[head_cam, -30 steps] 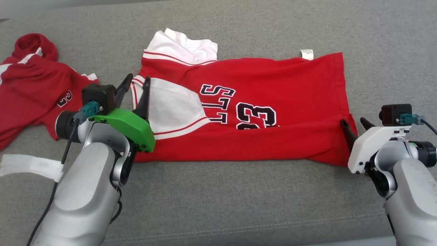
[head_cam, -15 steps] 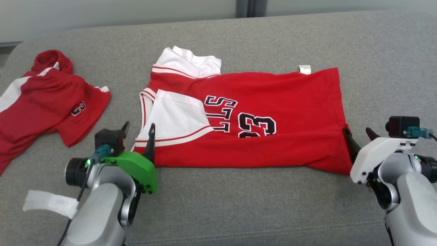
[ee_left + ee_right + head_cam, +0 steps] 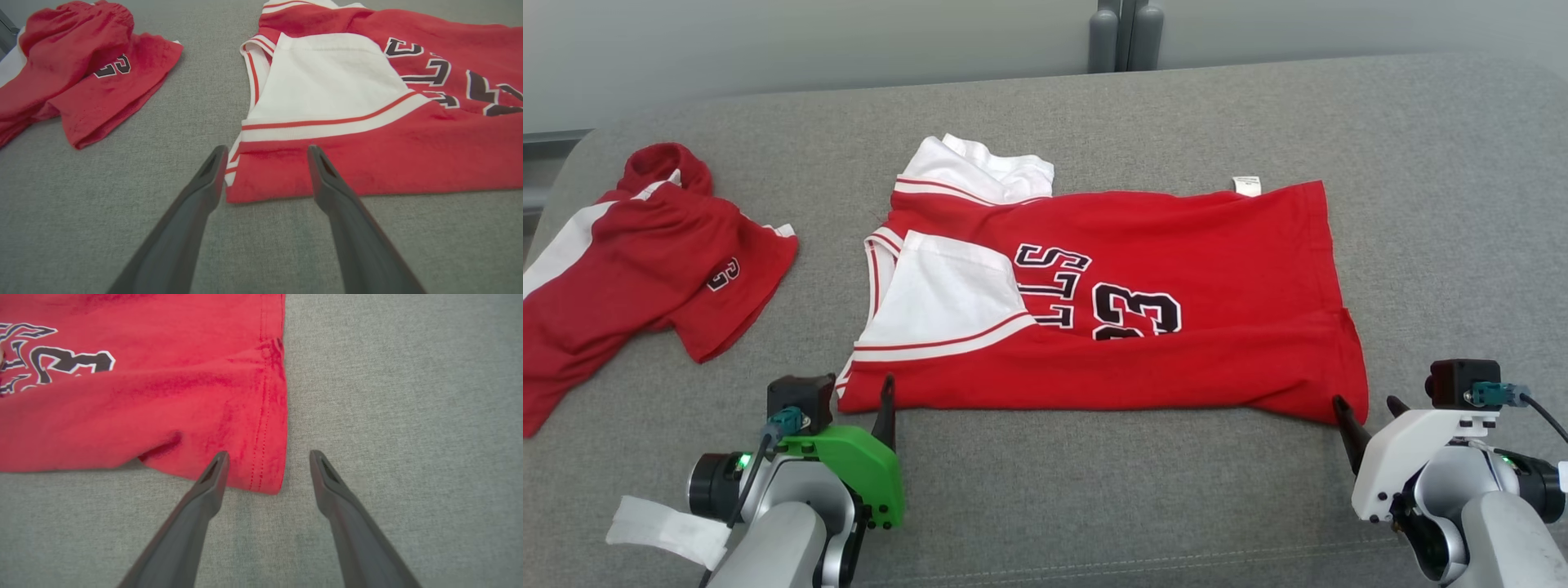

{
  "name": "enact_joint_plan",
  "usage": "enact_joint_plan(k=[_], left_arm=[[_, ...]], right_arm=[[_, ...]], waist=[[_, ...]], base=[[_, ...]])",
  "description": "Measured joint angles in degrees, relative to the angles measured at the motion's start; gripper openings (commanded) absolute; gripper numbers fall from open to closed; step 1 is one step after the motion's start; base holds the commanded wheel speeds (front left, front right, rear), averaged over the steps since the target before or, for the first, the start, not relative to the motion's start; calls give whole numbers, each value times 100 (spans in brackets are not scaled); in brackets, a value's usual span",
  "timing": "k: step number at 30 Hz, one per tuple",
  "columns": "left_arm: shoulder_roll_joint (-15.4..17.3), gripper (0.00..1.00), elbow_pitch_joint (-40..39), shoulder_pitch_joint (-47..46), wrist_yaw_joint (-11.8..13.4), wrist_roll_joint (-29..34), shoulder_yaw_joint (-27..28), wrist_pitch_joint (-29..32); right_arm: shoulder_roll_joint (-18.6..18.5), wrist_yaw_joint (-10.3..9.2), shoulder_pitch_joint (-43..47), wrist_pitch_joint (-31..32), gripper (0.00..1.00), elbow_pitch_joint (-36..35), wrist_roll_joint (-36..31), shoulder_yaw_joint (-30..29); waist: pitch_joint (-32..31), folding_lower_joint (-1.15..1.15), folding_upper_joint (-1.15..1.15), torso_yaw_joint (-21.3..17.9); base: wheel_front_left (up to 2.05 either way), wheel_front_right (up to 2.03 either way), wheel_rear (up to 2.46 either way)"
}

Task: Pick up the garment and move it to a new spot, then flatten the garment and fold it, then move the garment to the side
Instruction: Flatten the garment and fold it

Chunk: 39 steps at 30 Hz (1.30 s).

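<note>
Two claws sit low at the near edge of the red jersey (image 3: pixel 1143 269). It lies spread sideways in the middle of the grey fabric surface (image 3: pixel 1045 506), white-trimmed shoulder end to the left and hem to the right. The left claw (image 3: pixel 266 149) has its fingers apart and holds nothing; its tips frame the near shoulder corner. The right claw (image 3: pixel 268 453) is likewise spread and empty, one tip over the near hem corner and the other over bare fabric beside it. A second red garment (image 3: pixel 645 253) lies crumpled well to the left.

The jersey looks light, soft and limp. It will likely sag between two holds and drag on the rough cover, and its layers may slip apart. The best hold is probably a pinch at those two near corners, catching every layer, with both arms lifting together.
</note>
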Motion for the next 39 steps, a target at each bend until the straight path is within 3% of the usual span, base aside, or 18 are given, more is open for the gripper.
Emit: enact_joint_plan(k=[8, 20, 21, 22, 23, 24, 27, 28, 30, 31, 32, 35, 38, 39], left_arm=[[-9, 100, 47, -3, 53, -26, -25, 159], [-8, 100, 310, -310, 196, -132, -93, 911], [-8, 93, 322, -316, 197, -147, -91, 914], [-9, 50, 338, -335, 204, -166, -93, 965], [-10, 31, 354, -355, 218, -175, -93, 982], [-10, 2, 358, -372, 220, -176, -92, 982], [-16, 0, 390, -398, 220, -210, -93, 1010], [-20, 0, 393, -399, 220, -212, -98, 1009], [-23, 0, 400, -402, 220, -221, -102, 1009], [-23, 0, 404, -403, 220, -223, -101, 1007], [-23, 0, 410, -404, 220, -229, -101, 1006], [-23, 0, 426, -406, 219, -259, -100, 977], [-23, 0, 438, -416, 218, -264, -105, 973], [-23, 0, 444, -422, 214, -269, -110, 973]], right_arm=[[111, 0, -1, 21, 100, -164, -108, -127], [123, 0, -315, 375, 100, -93, -280, -107], [124, 0, -340, 376, 100, -81, -281, -104], [124, 0, -366, 376, 100, -73, -282, -103], [125, 0, -383, 371, 100, -62, -285, -101], [129, 0, -395, 371, 100, -47, -285, -93], [145, 0, -409, 372, 100, -23, -285, -68], [153, 0, -409, 379, 97, -19, -285, -67], [162, 0, -407, 427, 80, -13, -268, -74], [167, 0, -403, 441, 61, -11, -250, -73], [172, 0, -400, 445, 49, -13, -245, -73], [178, 0, -388, 447, 30, -12, -238, -74], [179, 0, -387, 447, 2, -12, -234, -59], [179, 0, -387, 460, 0, -8, -234, -54]], waist=[[67, 0, 0, -28], [286, 0, 0, -68], [311, 0, 0, -71], [335, 0, 0, -73], [359, 0, 0, -75], [381, 0, 0, -77], [429, 0, 0, -85], [439, 0, 0, -88], [449, 0, 0, -94], [452, 0, 0, -97], [454, 0, 0, -98], [456, 0, 0, -100], [465, 0, 0, -98], [465, 0, 0, -95]], base=[[0, 0, 0], [0, 0, 0], [0, 0, 0], [0, 0, 0], [0, 0, 0], [0, 0, 0], [0, 0, 0], [0, 0, 0], [0, 0, 0], [0, 0, 0], [0, 0, 0], [0, 0, 0], [0, 0, 0], [0, 0, 0]])
